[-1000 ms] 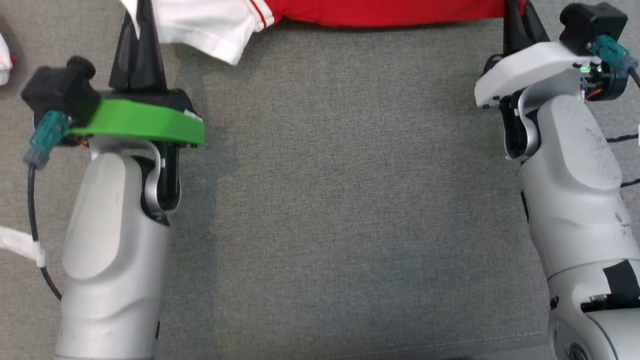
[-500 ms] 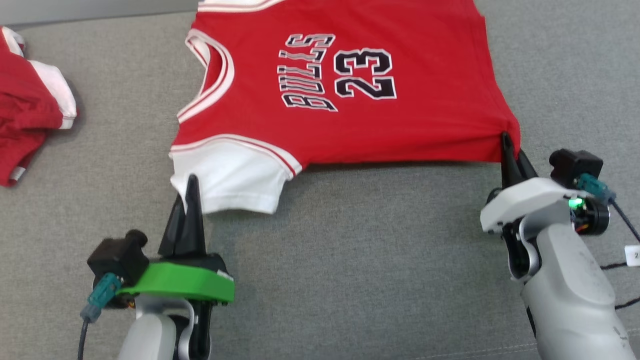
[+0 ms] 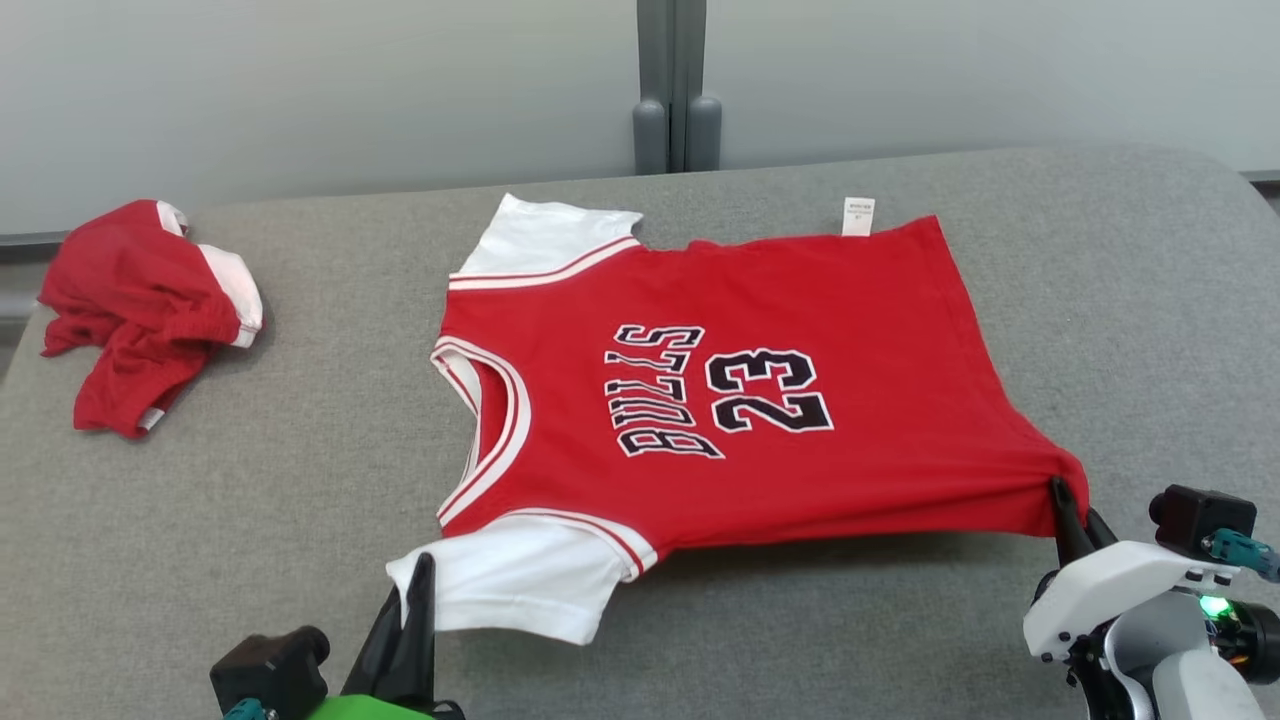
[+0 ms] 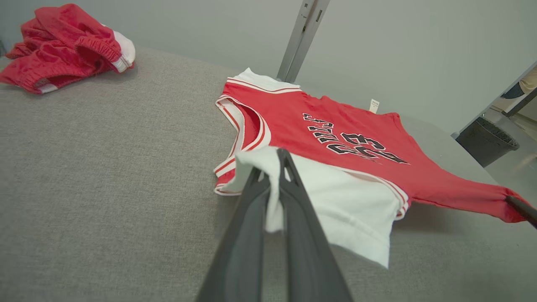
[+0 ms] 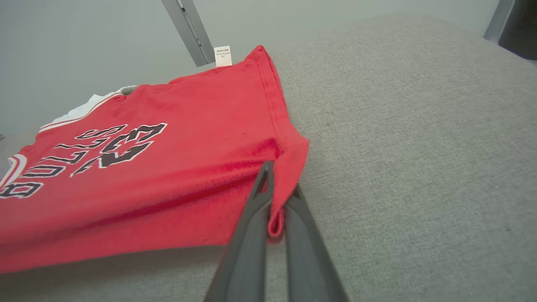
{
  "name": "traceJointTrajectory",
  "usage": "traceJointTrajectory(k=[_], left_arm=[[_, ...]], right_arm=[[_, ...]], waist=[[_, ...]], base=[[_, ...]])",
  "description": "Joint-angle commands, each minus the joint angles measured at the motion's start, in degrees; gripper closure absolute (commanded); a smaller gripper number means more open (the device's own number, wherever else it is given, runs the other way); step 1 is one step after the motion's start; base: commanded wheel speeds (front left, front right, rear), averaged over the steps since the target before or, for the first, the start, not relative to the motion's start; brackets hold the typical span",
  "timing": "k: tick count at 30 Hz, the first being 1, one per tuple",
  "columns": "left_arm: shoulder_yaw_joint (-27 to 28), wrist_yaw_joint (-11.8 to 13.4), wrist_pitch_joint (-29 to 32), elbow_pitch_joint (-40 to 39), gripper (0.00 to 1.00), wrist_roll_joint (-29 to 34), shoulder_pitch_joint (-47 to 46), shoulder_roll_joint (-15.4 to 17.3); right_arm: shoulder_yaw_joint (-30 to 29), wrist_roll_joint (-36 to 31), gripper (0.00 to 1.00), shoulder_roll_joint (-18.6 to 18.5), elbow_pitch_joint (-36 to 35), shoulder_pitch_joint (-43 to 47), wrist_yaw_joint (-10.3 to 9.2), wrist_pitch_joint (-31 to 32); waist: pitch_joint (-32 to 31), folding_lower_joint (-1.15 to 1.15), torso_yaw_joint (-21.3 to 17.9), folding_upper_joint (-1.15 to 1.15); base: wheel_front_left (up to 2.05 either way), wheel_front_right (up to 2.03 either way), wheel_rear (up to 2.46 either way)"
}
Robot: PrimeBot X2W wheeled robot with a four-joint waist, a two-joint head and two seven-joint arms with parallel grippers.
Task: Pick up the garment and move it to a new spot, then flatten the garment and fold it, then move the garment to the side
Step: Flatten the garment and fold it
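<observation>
The jersey [image 3: 720, 400] lies spread on the table [image 3: 300, 480], near edge lifted; left gripper [image 3: 424, 562] pinches its white sleeve [image 3: 520, 590], right gripper [image 3: 1059, 487] its hem corner [image 3: 1050, 465]; light, limp cloth, probably best held by corners.

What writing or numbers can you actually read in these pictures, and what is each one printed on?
"BULLS": black letters edged in white, on the chest of the red jersey.
"23": beside that word, on the same jersey.
White tag at the jersey's hem: it carries print, but too small to read.
</observation>
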Motion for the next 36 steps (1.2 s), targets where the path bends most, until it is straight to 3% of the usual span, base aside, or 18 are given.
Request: traceJointTrajectory(k=[1, 7, 19, 27, 36], left_arm=[[0.1, 0.52, 0.6, -0.68, 1.0, 0.11, 1.12, 0.67], [-0.58, 0.87, 2.26, -0.22, 1.0, -0.3, 0.9, 0.77], [-2.35, -0.54, 2.13, 10.08, 1.0, -0.14, -11.05, -0.78], [-2.44, -1.09, 2.23, 23.04, 1.0, -0.45, -23.21, -1.64], [-3.41, -1.75, -0.42, 37.51, 1.0, 0.03, -34.25, -2.45]], right_arm=[[-0.36, -0.31, 1.0, 0.09, -1.88, 1.56, -0.1, 1.52], [-0.37, -0.59, 1.0, 0.37, -6.78, 4.76, -0.1, 9.11], [0.01, 2.72, 1.0, 0.35, -3.59, -2.53, -0.09, 17.97], [-1.73, 3.88, 1.0, 0.37, 5.25, -11.53, -0.08, 20.93], [-1.7, 2.6, 1.0, 0.38, 17.47, -21.33, -0.08, 19.2]], waist=[[-1.69, 0.01, 0.69, 0.0], [-0.99, 0.01, 0.52, 0.0], [0.63, 0.01, 0.48, 0.0], [2.06, 0.01, -0.54, 0.0], [4.35, 0.01, -1.77, 0.0]], base=[[0.0, 0.0, 0.0], [0.0, 0.0, 0.0], [0.0, 0.0, 0.0], [0.0, 0.0, 0.0], [0.0, 0.0, 0.0]])
